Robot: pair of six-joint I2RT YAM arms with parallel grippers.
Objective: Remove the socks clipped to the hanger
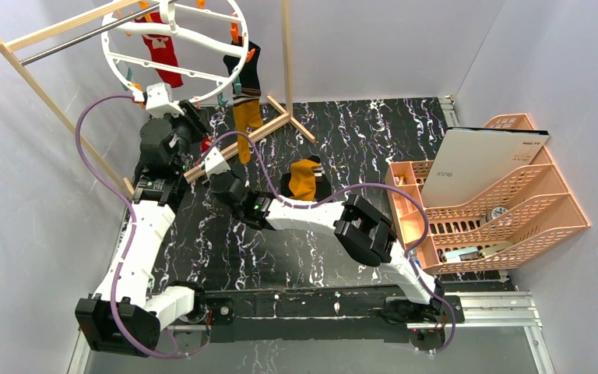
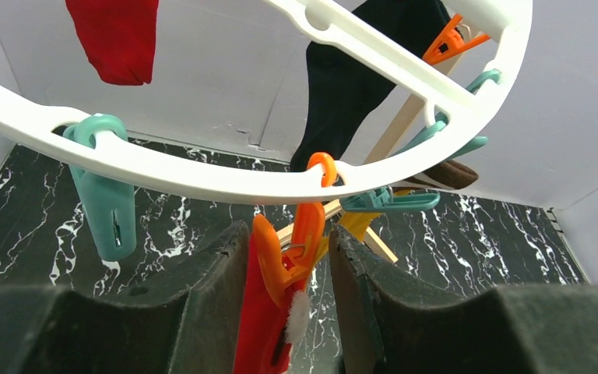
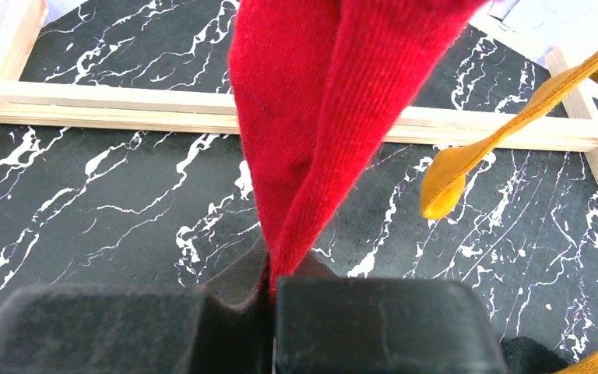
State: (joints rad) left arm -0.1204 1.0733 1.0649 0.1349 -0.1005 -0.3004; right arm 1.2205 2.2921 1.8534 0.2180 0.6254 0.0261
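Red sock (image 3: 311,117) pinched in fully closed right hand (image 3: 271,282).

A red sock (image 1: 163,53), a second red sock (image 3: 311,117) and a black-and-mustard sock (image 1: 245,86) hang clipped to the white ring hanger (image 2: 202,179); another mustard sock (image 1: 304,181) lies on the tabletop (image 1: 358,132).

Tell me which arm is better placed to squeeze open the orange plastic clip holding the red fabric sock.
Left. The left gripper straddles the orange plastic clip on the round white plastic hanger, a jaw either side. The right gripper is shut on the red fabric sock below.
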